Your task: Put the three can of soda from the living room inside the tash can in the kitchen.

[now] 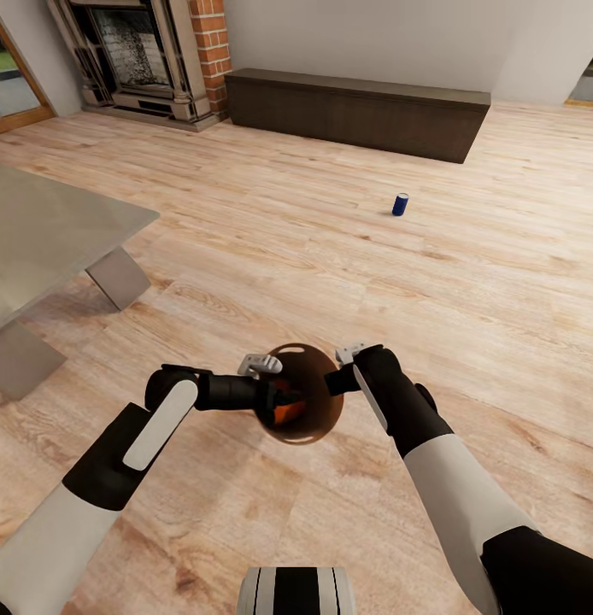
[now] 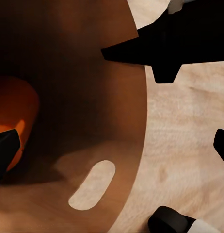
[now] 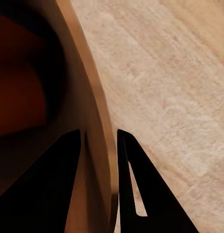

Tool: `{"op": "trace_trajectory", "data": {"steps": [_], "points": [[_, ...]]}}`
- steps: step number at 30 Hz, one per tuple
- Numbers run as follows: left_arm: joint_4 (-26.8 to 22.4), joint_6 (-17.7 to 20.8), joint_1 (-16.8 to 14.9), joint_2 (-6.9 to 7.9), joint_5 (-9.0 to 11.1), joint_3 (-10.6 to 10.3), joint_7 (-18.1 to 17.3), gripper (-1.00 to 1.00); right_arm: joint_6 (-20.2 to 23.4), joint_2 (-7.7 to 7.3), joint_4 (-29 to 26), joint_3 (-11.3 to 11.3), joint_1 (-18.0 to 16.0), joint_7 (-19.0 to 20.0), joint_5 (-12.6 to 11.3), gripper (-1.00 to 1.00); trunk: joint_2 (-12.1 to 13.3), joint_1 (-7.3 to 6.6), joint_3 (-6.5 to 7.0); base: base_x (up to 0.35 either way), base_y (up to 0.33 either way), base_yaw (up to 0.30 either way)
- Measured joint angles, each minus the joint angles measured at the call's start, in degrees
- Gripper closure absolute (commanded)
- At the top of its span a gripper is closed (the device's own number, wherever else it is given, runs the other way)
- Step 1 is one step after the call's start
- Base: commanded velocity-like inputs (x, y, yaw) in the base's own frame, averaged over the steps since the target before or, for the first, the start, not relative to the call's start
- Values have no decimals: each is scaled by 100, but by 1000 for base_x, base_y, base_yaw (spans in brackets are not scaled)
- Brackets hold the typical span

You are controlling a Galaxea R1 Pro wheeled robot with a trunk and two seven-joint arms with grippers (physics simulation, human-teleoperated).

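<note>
I had both arms bent inward in front of the trunk, forearms meeting at the bin (image 1: 318,423). R gripper (image 3: 100,141) was pinched on the bin's rim, one finger inside the wall, one outside, nearly closed on it. L gripper (image 1: 275,397) sat at the opposite side of the rim, reaching into the opening; it was wide open and gripped nothing. Just past the L fingertip (image 2: 4,148), inside the bin, lay an orange can (image 2: 15,116). Bin's oval handle hole (image 2: 92,184) showed floor (image 1: 331,256) thru it. Well beyond both grippers, fwd and to the R, the blue can (image 1: 400,204) stood upright on the wood floor. Farther still: long dark cabinet (image 1: 356,111) against the wall, brick fireplace (image 1: 151,55) to its L. Stone coffee table (image 1: 49,231) was off to the L of the L arm.
</note>
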Motion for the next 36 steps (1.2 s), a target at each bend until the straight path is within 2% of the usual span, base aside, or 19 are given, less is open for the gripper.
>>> {"op": "trace_trajectory", "data": {"steps": [4,5,7,9,11,13,14,15,16,17,19,21,23,25,28,31,32,34,36], "points": [[-55,0,1,30,-67,40,-129,-100,-1,-8,-79,0,0,-2,21,100,0,0,0,0,0,0],[-121,0,1,80,-121,61,-228,-100,-2,-11,-128,0,-1,-3,32,100,0,0,0,0,0,0],[-198,0,0,183,-75,78,-362,-100,-3,-12,-207,0,0,-4,53,100,0,0,0,0,0,0],[-336,0,4,392,-5,86,-587,-100,-1,-15,-256,-1,0,-1,24,100,0,0,0,0,0,0],[-486,0,8,683,45,117,-961,-100,0,-21,-312,-7,0,6,0,100,0,0,0,0,0,0],[-556,0,13,859,76,176,-1193,-100,-2,-26,-377,-9,0,2,30,100,0,0,0,0,0,0],[-601,-1,31,1016,-201,316,-1423,-100,-2,-30,-373,-14,-2,0,37,100,0,0,0,0,0,0],[-635,-2,50,1145,-300,541,-1750,-100,0,-36,-361,-14,-1,4,9,100,0,0,0,0,0,0],[-649,0,59,1203,-296,689,-1942,-100,2,-39,-358,-15,-2,9,-34,100,0,0,0,0,0,0],[-667,-3,71,1322,-308,971,-2313,-100,4,-43,-353,-16,-1,14,-75,100,0,0,0,0,0,0],[-676,-1,83,1475,-311,1281,-2696,-100,6,-46,-350,-16,-2,17,-97,100,0,0,0,0,0,0],[-674,-3,162,1812,-330,1830,-3423,-100,4,-53,-346,-18,-1,11,-61,100,0,0,0,0,0,0],[-662,-3,341,2033,-346,2229,-3796,-100,2,-60,-345,-20,-2,8,-31,100,0,0,0,0,0,0],[-639,-2,476,2120,-414,2434,-3921,-100,2,-64,-345,-23,0,10,-36,100,0,0,0,0,0,0],[-529,-282,647,2171,-750,2614,-4008,-100,4,-68,-345,-25,4,14,-75,100,0,0,0,0,0,0],[58,-1026,795,2137,-1929,2729,-4074,-100,4,-95,-346,-36,21,20,-92,100,0,1,0,0,0,0],[602,-1472,827,2026,-2338,2747,-4084,-100,4,-119,-352,-45,30,22,-115,100,0,1,-1,0,0,0],[1067,-1852,835,1938,-2484,2753,-4087,-100,3,-150,-357,-57,34,20,-94,100,0,0,0,0,0,0],[1619,-2407,846,1850,-2633,2756,-4069,-100,4,-234,-371,-68,42,43,-115,100,0,0,0,0,0,0]]}}
